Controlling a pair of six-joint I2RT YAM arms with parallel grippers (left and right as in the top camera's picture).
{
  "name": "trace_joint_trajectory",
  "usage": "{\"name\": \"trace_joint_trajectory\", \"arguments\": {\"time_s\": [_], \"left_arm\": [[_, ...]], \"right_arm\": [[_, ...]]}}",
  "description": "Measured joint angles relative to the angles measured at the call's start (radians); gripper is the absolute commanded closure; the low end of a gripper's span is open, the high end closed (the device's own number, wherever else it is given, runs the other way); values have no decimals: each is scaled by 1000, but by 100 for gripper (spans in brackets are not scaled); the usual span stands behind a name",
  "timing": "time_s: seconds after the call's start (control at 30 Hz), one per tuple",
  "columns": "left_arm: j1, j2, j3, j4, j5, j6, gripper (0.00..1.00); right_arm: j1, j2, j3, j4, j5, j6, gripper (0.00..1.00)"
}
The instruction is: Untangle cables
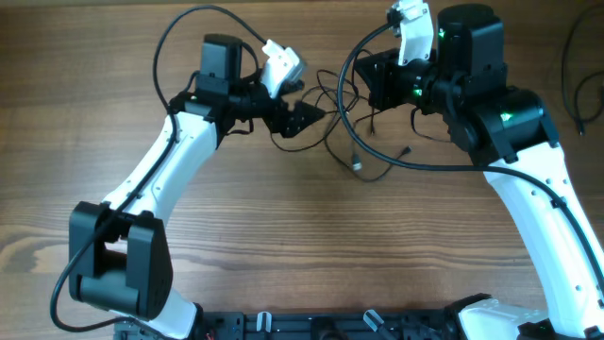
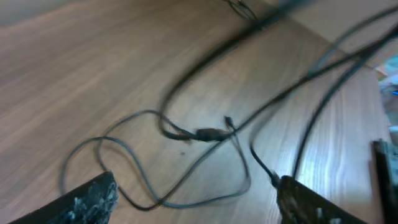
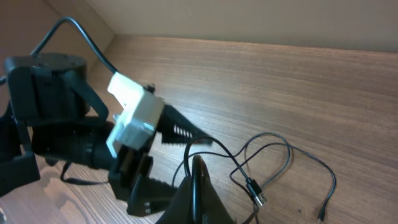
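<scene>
Two grippers: the left gripper (image 2: 198, 194) spreads wide above the wood-grain table (image 1: 311, 246), and the right gripper (image 3: 198, 184) is closed. Thin black cables (image 2: 205, 134) loop, too tangled to count.

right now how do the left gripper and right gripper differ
The left gripper is wide open over the loose cables; the right gripper is shut. The left gripper holds nothing; whether the right gripper pinches a cable cannot be told. Both are near the cables on the table.
</scene>
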Motion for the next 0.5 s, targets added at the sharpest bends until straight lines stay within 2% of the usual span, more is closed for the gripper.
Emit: {"name": "trace_joint_trajectory", "arguments": {"time_s": [0.07,0.17,0.23,0.27,0.3,0.4,0.5], "left_arm": [[-29,0,0,-22,6,0,10],[-66,0,0,-22,19,0,13],[-80,0,0,-25,21,0,27],[-84,0,0,-32,21,3,38],[-87,0,0,-34,21,-1,43],[-88,0,0,-42,16,1,44],[-88,0,0,-48,-12,1,31]], "right_arm": [[0,0,0,8,0,0,96],[0,0,0,19,0,0,96],[0,0,0,19,0,0,96],[0,0,0,19,0,0,96],[0,0,0,19,0,0,96],[0,0,0,26,0,0,96],[0,0,0,27,0,0,96]]}}
